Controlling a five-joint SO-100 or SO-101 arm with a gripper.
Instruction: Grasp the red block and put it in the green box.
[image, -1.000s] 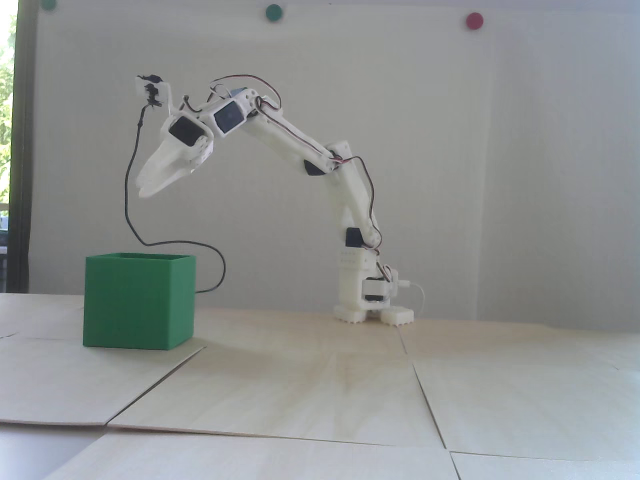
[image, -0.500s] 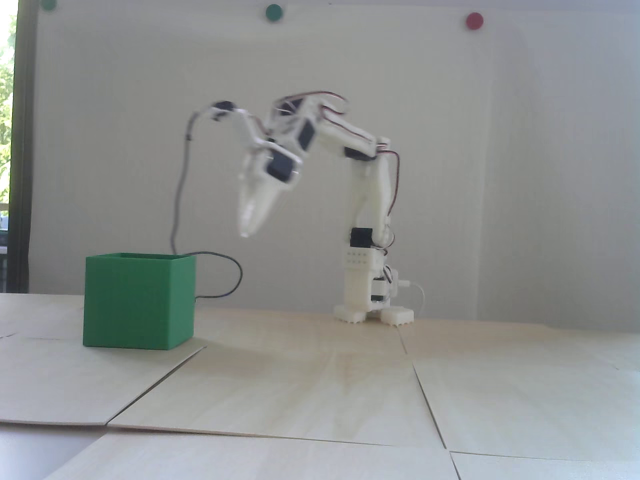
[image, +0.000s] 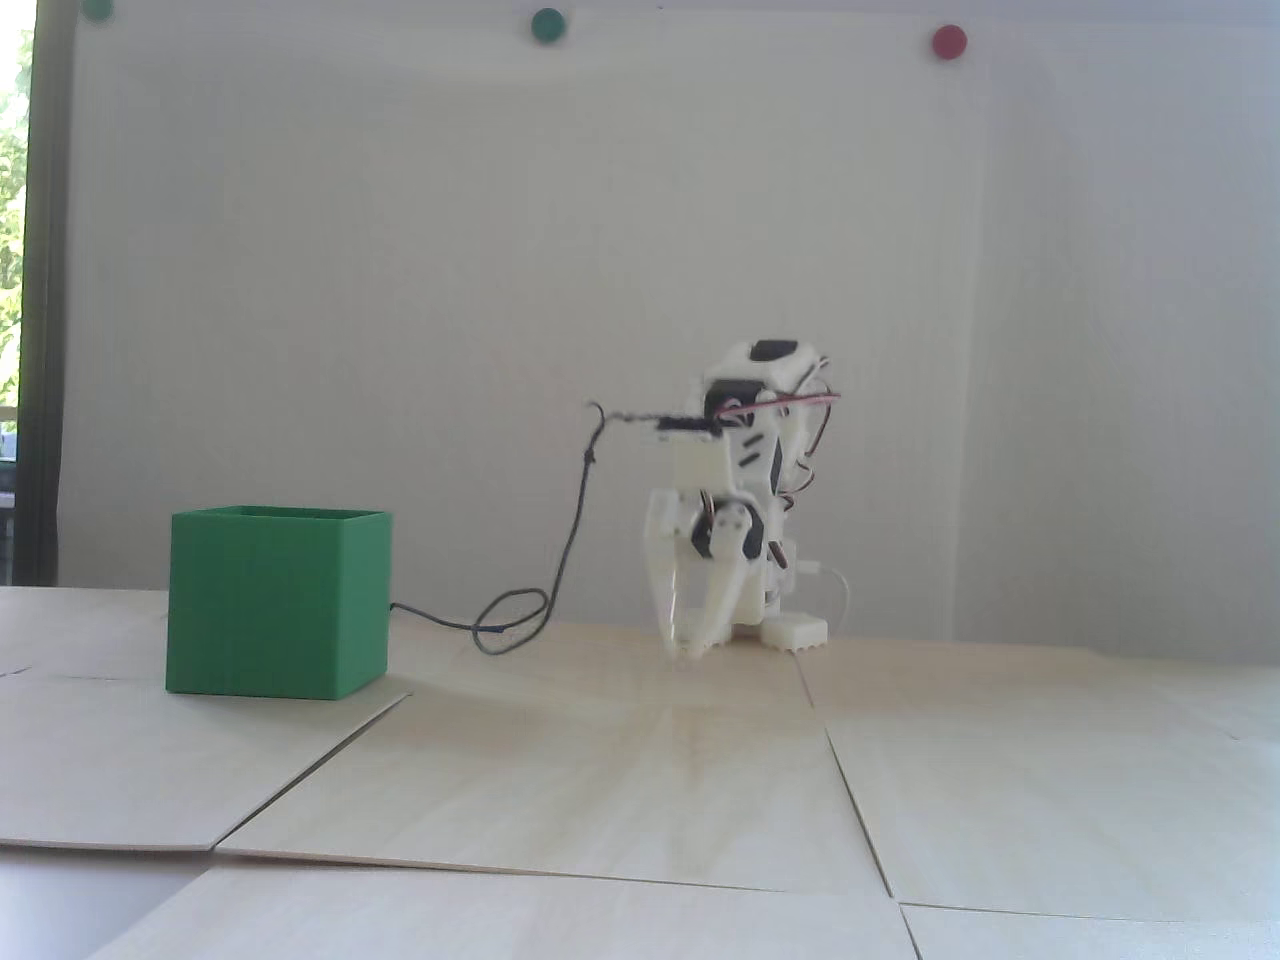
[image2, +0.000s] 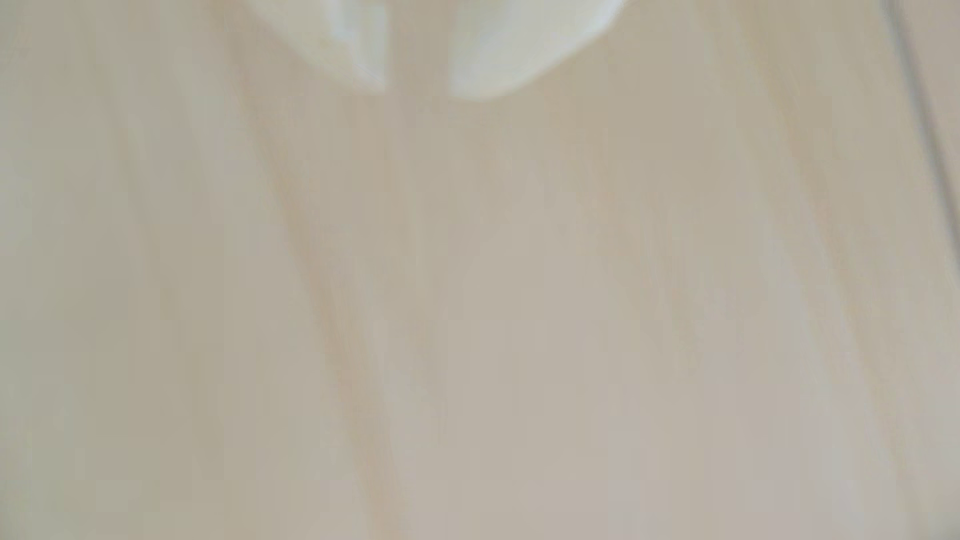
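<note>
The green box (image: 278, 603) stands on the wooden table at the left of the fixed view, open side up; its inside is hidden. The white arm is folded at the middle back, and my gripper (image: 688, 652) points down with its tips just above the table, well to the right of the box. In the wrist view my gripper (image2: 418, 91) shows two white fingertips (image2: 358, 46) with a narrow gap between them, and only bare wood shows in the gap. The red block is not in view in either frame.
A black cable (image: 510, 620) runs from the arm and loops on the table behind the box. The table is made of pale plywood sheets with seams (image: 850, 790); one seam shows in the wrist view (image2: 924, 104). Round green (image: 547, 25) and red (image: 948, 41) dots sit on the wall.
</note>
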